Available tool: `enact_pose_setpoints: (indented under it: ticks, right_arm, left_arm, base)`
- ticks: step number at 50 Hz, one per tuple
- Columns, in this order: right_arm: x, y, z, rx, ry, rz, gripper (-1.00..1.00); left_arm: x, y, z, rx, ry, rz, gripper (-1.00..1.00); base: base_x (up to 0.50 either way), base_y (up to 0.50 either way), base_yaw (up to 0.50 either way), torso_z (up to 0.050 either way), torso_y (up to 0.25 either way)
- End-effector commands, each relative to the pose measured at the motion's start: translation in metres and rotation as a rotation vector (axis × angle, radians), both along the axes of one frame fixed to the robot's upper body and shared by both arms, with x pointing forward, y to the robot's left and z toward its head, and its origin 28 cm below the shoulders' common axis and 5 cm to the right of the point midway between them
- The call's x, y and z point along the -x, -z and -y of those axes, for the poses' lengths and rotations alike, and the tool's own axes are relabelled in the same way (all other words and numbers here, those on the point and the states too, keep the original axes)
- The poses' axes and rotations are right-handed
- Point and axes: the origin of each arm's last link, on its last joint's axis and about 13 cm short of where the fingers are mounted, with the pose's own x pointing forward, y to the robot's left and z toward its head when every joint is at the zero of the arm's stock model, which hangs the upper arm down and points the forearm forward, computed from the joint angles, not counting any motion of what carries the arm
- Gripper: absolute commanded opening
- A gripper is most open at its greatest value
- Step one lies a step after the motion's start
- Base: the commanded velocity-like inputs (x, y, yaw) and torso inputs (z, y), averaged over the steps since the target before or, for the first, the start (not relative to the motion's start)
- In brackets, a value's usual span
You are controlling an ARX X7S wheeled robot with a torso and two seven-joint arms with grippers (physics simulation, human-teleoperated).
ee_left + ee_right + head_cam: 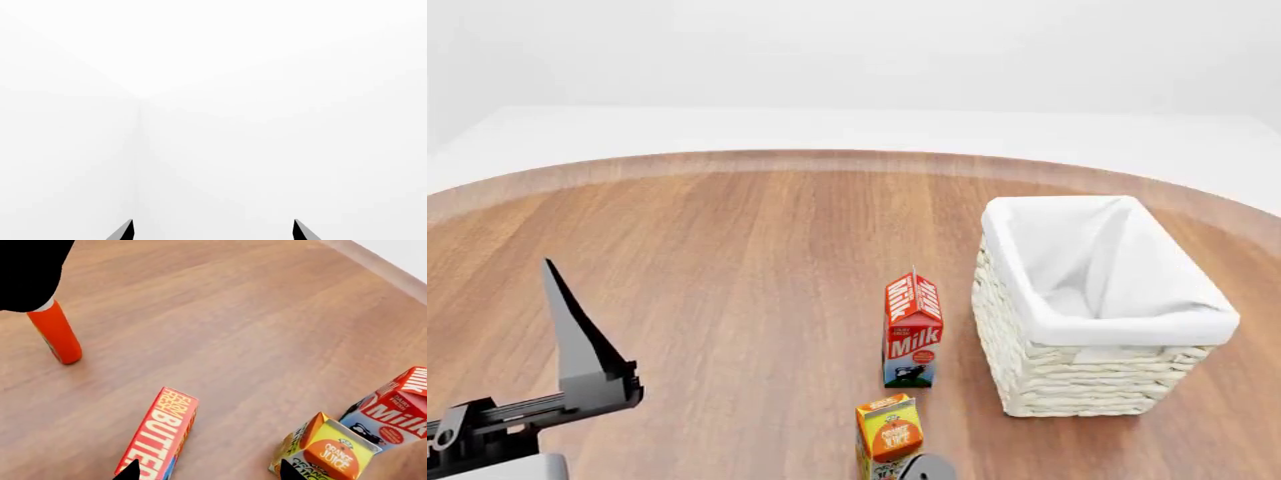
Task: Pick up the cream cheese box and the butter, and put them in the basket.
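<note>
Nothing has yet been placed in the basket [1101, 310], which is seen at the right of the head view with only its white liner showing inside. The butter [160, 437] is found in the right wrist view, lying on the bench [734, 270] at the lower left of that frame, untouched, beside the orange juice carton [327, 450] and the milk carton [393, 407]. The right hand [210, 471] is held open, only its two dark tips being seen at the bottom edge, one of them over the butter's near end. The left hand [213, 230] is likewise open and empty, pointed at a blank white background. The cream cheese box cannot be located in any view. Both pickups and both placements are therefore judged to remain; the butter appears the nearer candidate.
</note>
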Motion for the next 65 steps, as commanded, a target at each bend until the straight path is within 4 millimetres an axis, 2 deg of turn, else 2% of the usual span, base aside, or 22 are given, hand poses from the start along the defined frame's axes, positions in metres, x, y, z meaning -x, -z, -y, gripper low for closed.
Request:
enact_pose_setpoints:
  ticks: [1,13,40,65]
  right_arm:
    - [0.003,-0.003,-0.013,-0.038,-0.027,-0.012,1.00]
    - [0.004,-0.007,-0.026,-0.077,-0.007,-0.039,1.00]
    - [-0.004,0.012,-0.050,-0.284,0.180,-0.234,1.00]
    - [-0.007,0.039,-0.051,-0.205,0.270,-0.223,1.00]
  left_arm:
    - [0.000,0.000,0.000,0.001,0.003,0.000,1.00]
    - [0.000,0.001,-0.001,0.009,0.003,-0.004,1.00]
    - [-0.001,0.002,-0.003,0.012,-0.003,-0.002,1.00]
    - [0.000,0.002,-0.003,0.012,-0.004,-0.001,1.00]
  base:
    - [0.00,0.00,0.00,0.000,0.000]
    - [0.00,0.00,0.00,0.000,0.000]
    - [0.00,0.00,0.00,0.000,0.000]
    - [0.00,0.00,0.00,0.000,0.000]
